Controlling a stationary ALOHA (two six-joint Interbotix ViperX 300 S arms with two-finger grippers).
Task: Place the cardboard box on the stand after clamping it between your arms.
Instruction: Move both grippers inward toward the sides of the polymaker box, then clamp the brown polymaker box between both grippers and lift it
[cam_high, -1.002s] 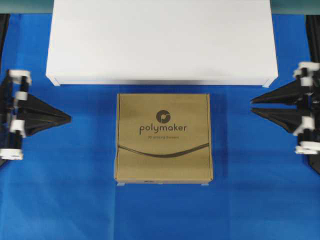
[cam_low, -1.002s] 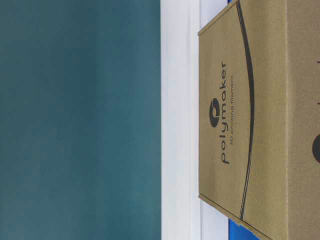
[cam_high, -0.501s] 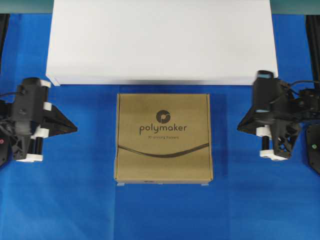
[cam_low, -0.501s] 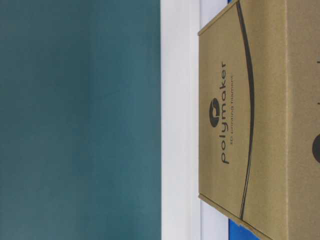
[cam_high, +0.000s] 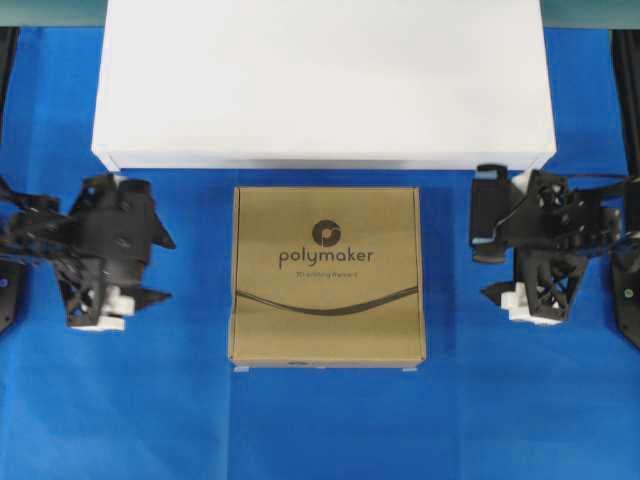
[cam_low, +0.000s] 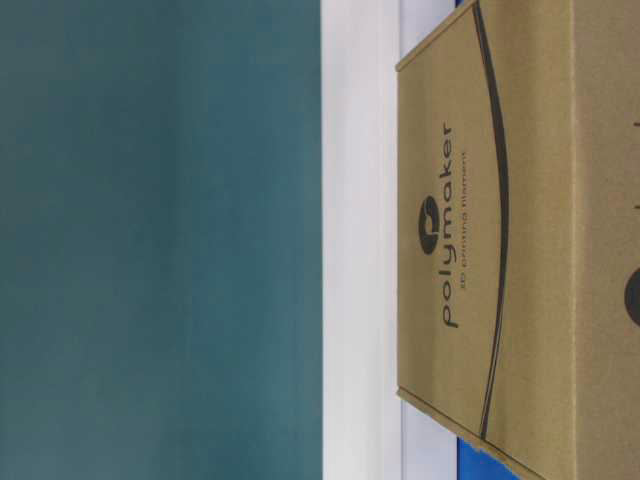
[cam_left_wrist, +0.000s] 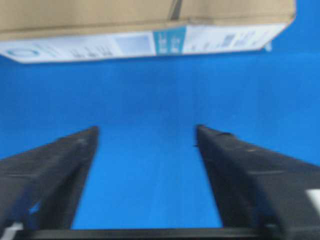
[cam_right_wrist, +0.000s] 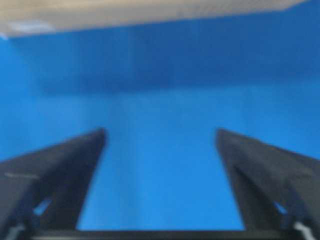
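Both black lattice grippers, left gripper (cam_high: 160, 268) and right gripper (cam_high: 485, 262), are now moving in from both sides toward the flat brown cardboard box (cam_high: 328, 276) lying between them.

- The cardboard box (cam_high: 328, 275) lies flat on the blue cloth, "polymaker" print, round logo and curved dark line facing up, midway between both sets of jaws and clear of each.
- The stand (cam_high: 323, 85), wide, low and white, sits just beyond the box's far edge, its top bare.
- Left gripper (cam_high: 160, 268) and right gripper (cam_high: 487, 268) flank the box, jaws spread wide, nothing between them.
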